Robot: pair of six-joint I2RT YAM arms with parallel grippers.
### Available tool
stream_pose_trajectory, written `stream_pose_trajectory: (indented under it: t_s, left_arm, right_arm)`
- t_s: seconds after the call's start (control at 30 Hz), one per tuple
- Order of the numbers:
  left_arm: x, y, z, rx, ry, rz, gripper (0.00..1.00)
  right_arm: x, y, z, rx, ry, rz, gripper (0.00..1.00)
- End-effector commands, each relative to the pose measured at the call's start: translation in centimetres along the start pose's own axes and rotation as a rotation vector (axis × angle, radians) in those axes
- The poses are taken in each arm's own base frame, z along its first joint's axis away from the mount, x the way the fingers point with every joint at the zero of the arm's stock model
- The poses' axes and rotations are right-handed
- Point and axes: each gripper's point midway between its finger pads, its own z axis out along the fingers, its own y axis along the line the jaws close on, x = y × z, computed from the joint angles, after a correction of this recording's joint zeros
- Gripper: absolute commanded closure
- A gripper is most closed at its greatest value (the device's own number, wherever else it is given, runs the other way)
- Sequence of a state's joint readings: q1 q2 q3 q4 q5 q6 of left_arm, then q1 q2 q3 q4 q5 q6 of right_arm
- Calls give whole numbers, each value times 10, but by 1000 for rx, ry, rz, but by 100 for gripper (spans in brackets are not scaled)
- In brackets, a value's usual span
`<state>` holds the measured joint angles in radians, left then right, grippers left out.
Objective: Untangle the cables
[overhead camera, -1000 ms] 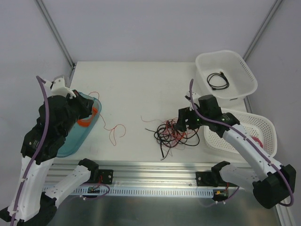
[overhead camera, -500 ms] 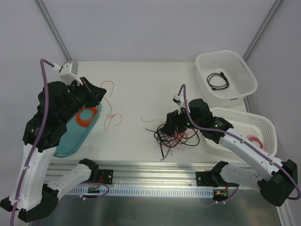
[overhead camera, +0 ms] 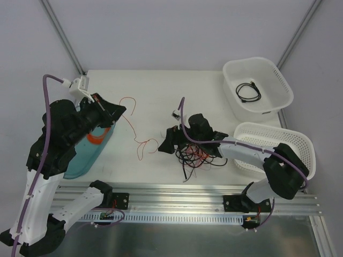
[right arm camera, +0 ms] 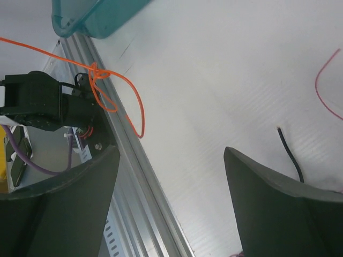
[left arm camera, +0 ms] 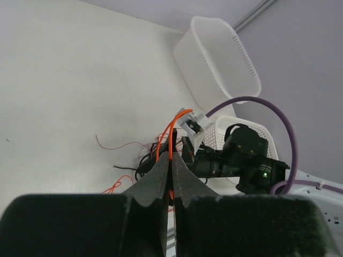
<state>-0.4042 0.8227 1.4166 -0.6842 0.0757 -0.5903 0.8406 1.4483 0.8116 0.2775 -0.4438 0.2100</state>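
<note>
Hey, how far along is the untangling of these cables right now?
Partly done. A black cable already lies in the far white basket and an orange coil in the teal tray. In hand: the left gripper is shut on a thin orange wire trailing over the table. The right gripper is open beside the tangle, where black and red wires are still knotted.

Right gripper [overhead camera: 163, 144] farther left, past cables [overhead camera: 196, 156]

Two arms [overhead camera: 59, 134], two baskets [overhead camera: 278, 80], one tray [overhead camera: 80, 163], one tangle of cables [overhead camera: 195, 155], one loose orange wire [overhead camera: 140, 142], one orange coil [overhead camera: 96, 140], one black cord [overhead camera: 248, 91].
</note>
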Motion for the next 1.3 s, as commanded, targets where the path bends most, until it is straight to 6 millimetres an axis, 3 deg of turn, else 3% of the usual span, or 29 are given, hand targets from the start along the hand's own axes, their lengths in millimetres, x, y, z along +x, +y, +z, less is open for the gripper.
stream_pose_trajectory:
  t_s: [0.0,0.23,0.6,0.7,0.73,0.8,0.83,0.9,1.27]
  left_arm:
    - [-4,-13,-2,66,-23,-40,100]
    - [-1,-16,-2,89,-10,-54,100]
    - [-2,-15,-2,87,-22,-58,100]
    - [-3,-17,-4,95,-25,-60,100]
    - [-4,-17,-4,93,-32,-60,100]
    - [-6,-17,-6,93,-42,-55,100]
    - [-7,-16,-6,85,-48,-49,100]
    - [-12,-16,-10,81,-71,-41,100]
    - [-33,6,-31,-27,-223,-31,100]
  right_arm:
    - [-49,34,12,-144,-121,-64,18]
    - [-44,39,42,-217,-62,-50,25]
    - [-38,46,66,-272,-13,-36,31]
    - [-36,45,68,-276,-6,-33,42]
    - [-33,43,68,-274,-1,-30,55]
    - [-29,41,67,-267,2,-27,73]
    - [-29,42,66,-269,1,-34,87]
    - [-21,33,64,-243,17,-34,99]
    - [-5,-18,38,-94,34,72,99]
